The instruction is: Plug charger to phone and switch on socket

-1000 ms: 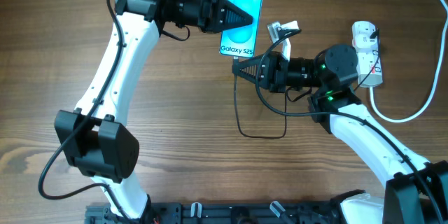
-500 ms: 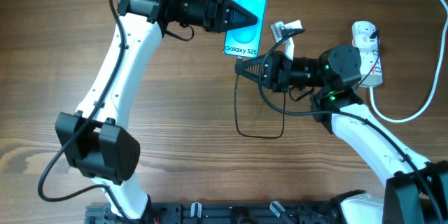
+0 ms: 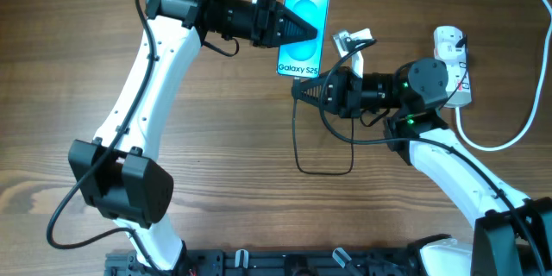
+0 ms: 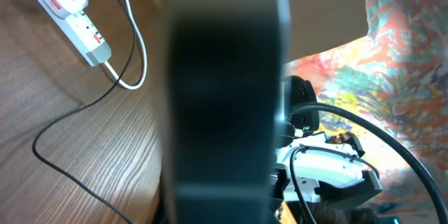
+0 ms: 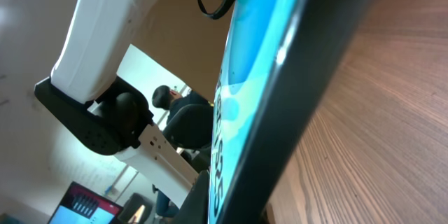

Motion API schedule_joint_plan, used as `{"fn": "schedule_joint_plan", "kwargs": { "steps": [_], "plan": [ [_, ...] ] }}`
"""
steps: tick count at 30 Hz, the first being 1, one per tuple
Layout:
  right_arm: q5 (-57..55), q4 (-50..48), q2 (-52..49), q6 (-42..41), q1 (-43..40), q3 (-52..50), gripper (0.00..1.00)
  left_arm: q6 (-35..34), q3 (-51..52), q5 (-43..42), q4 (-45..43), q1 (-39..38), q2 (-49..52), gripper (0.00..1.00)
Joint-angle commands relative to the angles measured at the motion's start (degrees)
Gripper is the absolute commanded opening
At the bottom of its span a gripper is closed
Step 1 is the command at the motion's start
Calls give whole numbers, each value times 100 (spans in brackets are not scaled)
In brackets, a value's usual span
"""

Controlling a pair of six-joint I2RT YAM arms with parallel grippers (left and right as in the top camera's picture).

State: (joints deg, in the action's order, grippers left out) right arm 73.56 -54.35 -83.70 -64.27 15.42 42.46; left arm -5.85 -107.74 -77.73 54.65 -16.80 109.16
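My left gripper (image 3: 302,31) is shut on the phone (image 3: 302,56) and holds it off the table at the top centre, teal screen up and "Galaxy S25" text at the near end. The phone fills the left wrist view as a dark blur (image 4: 220,112). My right gripper (image 3: 299,90) sits just below the phone's text end, shut on the tip of the charger (image 3: 297,138), whose thin black cable loops over the table. The right wrist view shows the phone's edge very close (image 5: 252,112). The plug tip is hidden. The socket (image 3: 450,52) lies at the right and also shows in the left wrist view (image 4: 70,10).
A thick white lead (image 3: 517,134) curves from the socket toward the right edge. A white plug sits in the socket's far end. The charger cable trails over the wood in the left wrist view (image 4: 77,108). Cameras on white brackets sit on both wrists.
My left gripper has carried the phone a little right and toward the right gripper. My right gripper has shifted slightly right, and its tip now meets the phone's text end.
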Motion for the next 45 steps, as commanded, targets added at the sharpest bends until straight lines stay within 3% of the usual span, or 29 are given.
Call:
{"fn": "schedule_joint_plan", "kwargs": {
  "steps": [1, 29, 34, 38, 45],
  "plan": [
    [-1340, -177, -37, -46, -343, 234, 4, 348, 90, 136, 153, -459, -157, 4],
    [-1443, -162, -37, -42, -479, 400, 4, 566, 90, 140, 629, -796, -157, 4],
    [-1287, 496, -37, -31, -479, 398, 27, 564, 90, 221, 575, -767, -157, 4],
    [-1075, 494, -37, -13, -479, 398, 29, 564, 90, 221, 540, -640, -157, 4],
    [-901, 520, -37, 48, -479, 398, 44, 542, 90, 219, 538, -179, -157, 4]
  ]
}}
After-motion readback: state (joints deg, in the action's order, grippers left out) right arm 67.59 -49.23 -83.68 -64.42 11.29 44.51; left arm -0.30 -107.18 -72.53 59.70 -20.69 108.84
